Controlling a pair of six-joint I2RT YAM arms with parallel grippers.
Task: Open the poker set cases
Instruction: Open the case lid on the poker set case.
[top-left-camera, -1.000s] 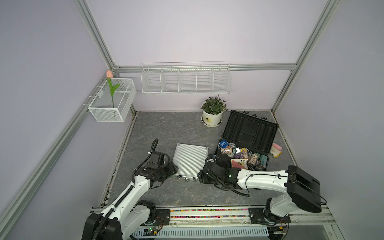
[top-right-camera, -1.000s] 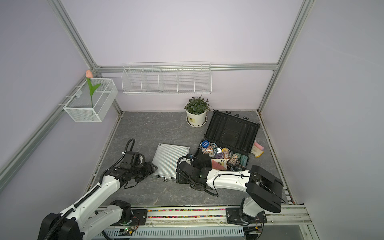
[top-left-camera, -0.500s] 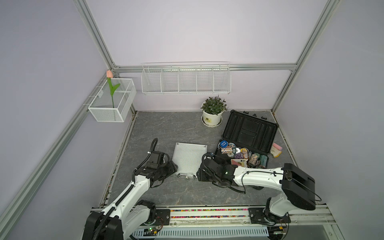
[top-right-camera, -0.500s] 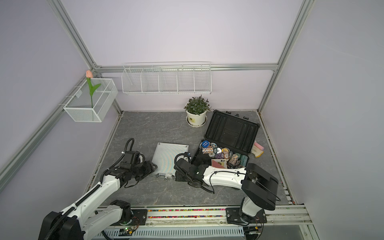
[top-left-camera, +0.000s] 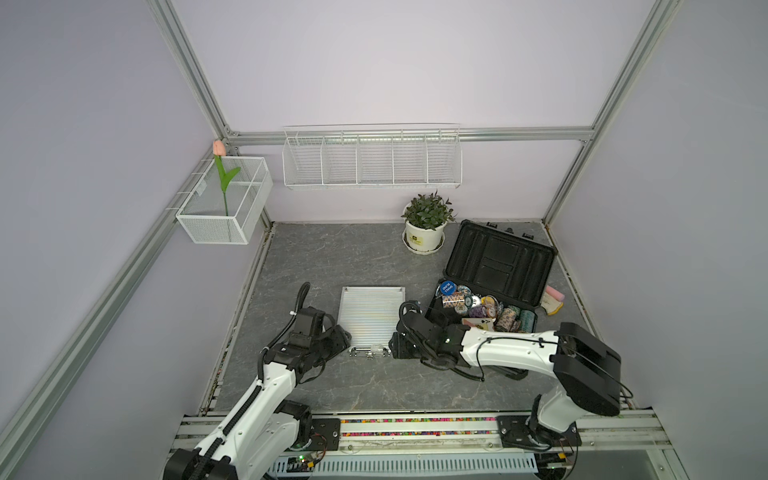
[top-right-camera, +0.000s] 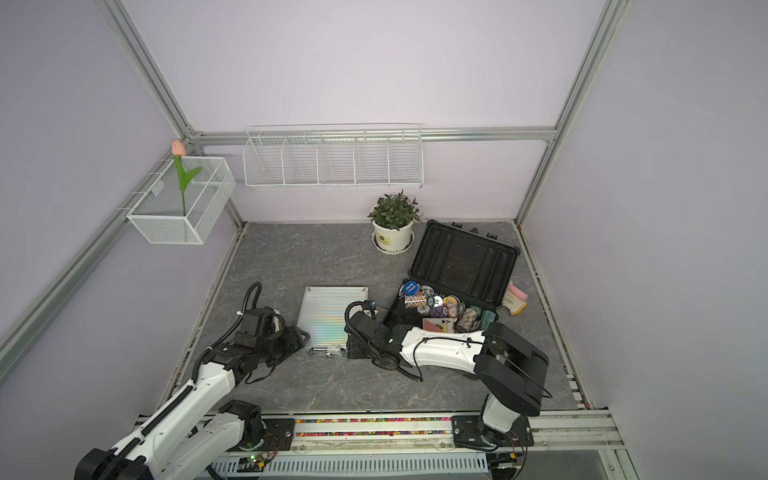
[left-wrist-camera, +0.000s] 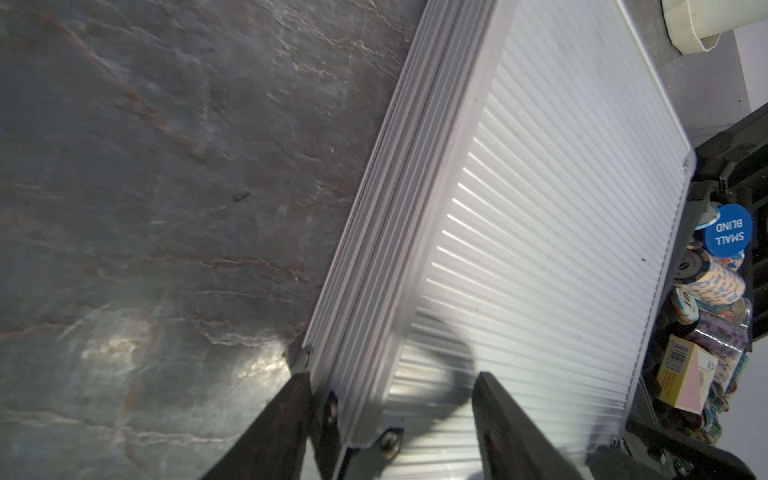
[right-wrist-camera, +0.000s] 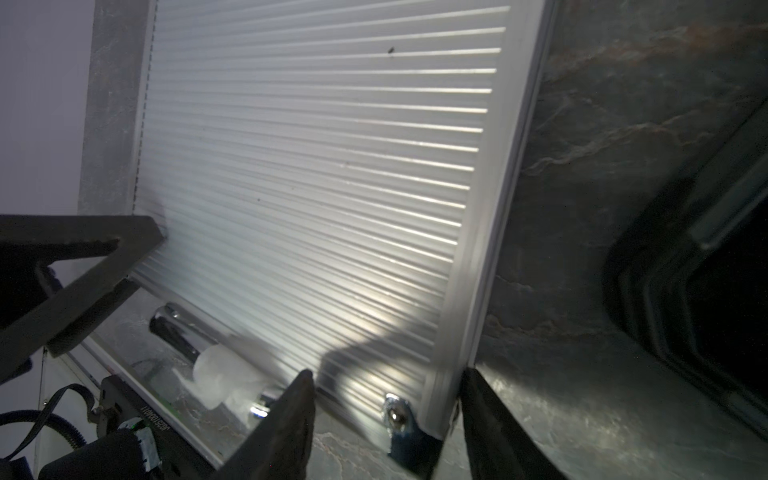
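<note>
On the grey tabletop (top-left-camera: 332, 257), the shut silver ribbed case (top-left-camera: 371, 318) lies flat beside the open black case (top-left-camera: 498, 266) holding poker chips (top-left-camera: 482, 309), while the left gripper (left-wrist-camera: 390, 382) and right gripper (right-wrist-camera: 386, 374) each straddle a near corner, jaws apart.

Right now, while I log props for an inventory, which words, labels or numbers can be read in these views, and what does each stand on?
"SMALL BLIND": white letters on the blue round disc in the open dark case.
Label on the white plant pot: too small to read.
Barcode and print on the card box: too blurred to read.
Markings on the poker chips: blurred, not readable.
</note>
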